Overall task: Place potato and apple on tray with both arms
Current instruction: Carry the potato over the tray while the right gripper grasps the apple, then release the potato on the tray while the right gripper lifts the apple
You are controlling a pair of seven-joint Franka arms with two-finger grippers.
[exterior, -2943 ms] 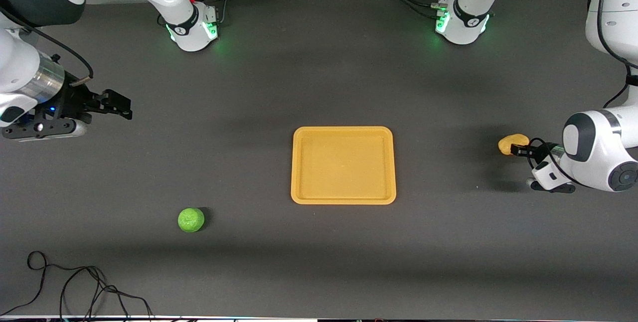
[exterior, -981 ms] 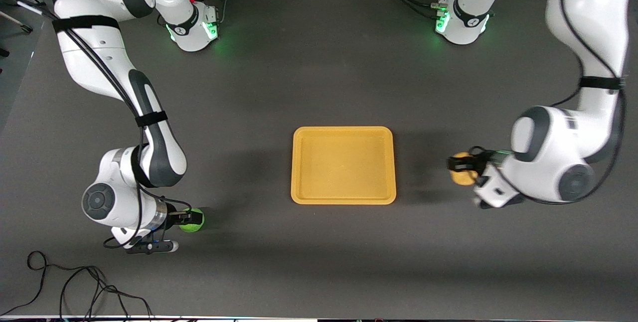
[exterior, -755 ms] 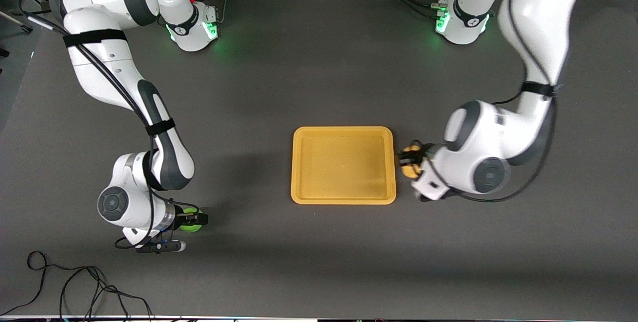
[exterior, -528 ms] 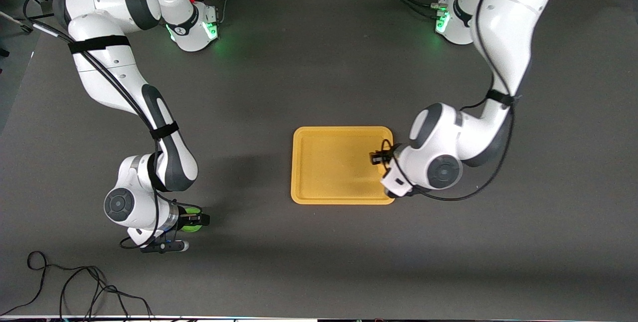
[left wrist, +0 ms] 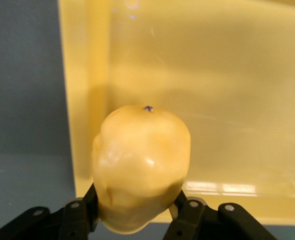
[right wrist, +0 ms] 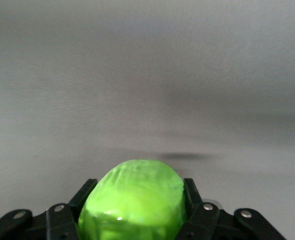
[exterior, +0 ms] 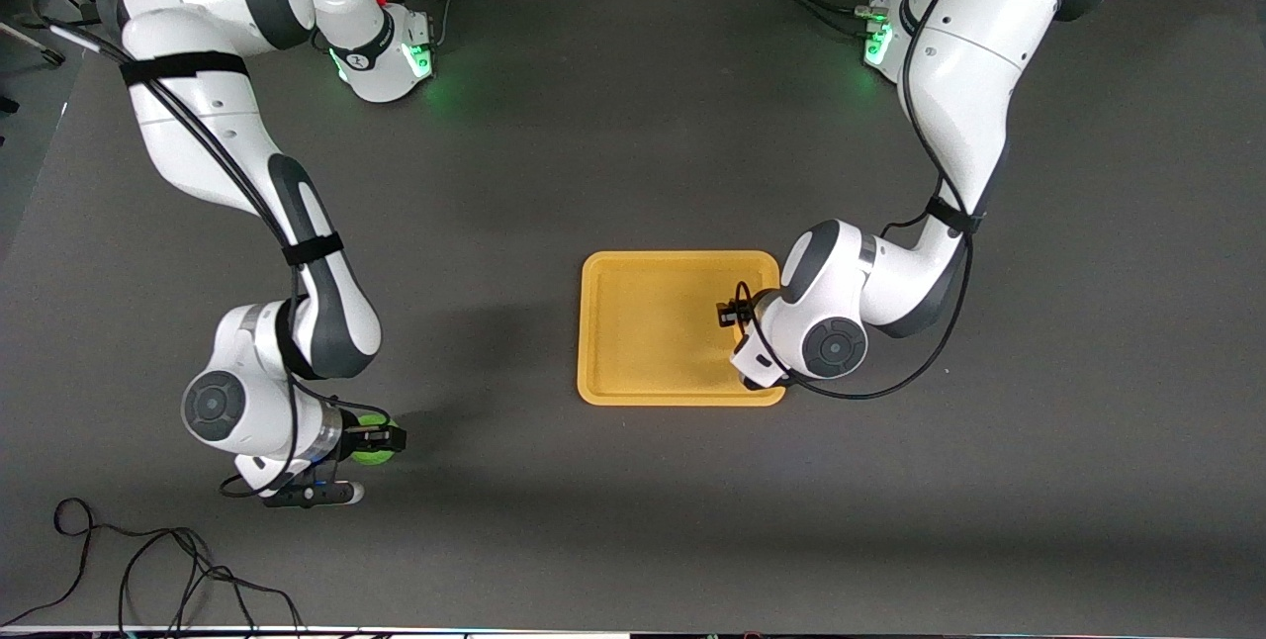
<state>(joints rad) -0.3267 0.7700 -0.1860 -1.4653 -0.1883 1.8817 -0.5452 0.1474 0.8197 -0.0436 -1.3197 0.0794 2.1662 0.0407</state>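
Note:
The yellow-orange tray (exterior: 653, 332) lies mid-table. My left gripper (exterior: 730, 313) is over the tray's end toward the left arm, shut on the potato (left wrist: 140, 165). In the front view the potato is hidden by the gripper. In the left wrist view the gripper (left wrist: 137, 217) holds it above the tray's rim (left wrist: 82, 100). My right gripper (exterior: 386, 440) is low over the table toward the right arm's end, shut on the green apple (exterior: 369, 452). The right wrist view shows the apple (right wrist: 132, 200) between the fingers (right wrist: 72, 210). I cannot tell whether it touches the table.
A black cable (exterior: 148, 570) lies coiled at the table's edge nearest the front camera, toward the right arm's end. The arm bases (exterior: 386, 55) (exterior: 905, 45) stand along the edge farthest from the camera. The left arm's wrist (exterior: 841, 322) hangs beside the tray.
My left gripper has carried the potato from the table at the left arm's end to over the tray. My right gripper came down and across, and closed on the apple.

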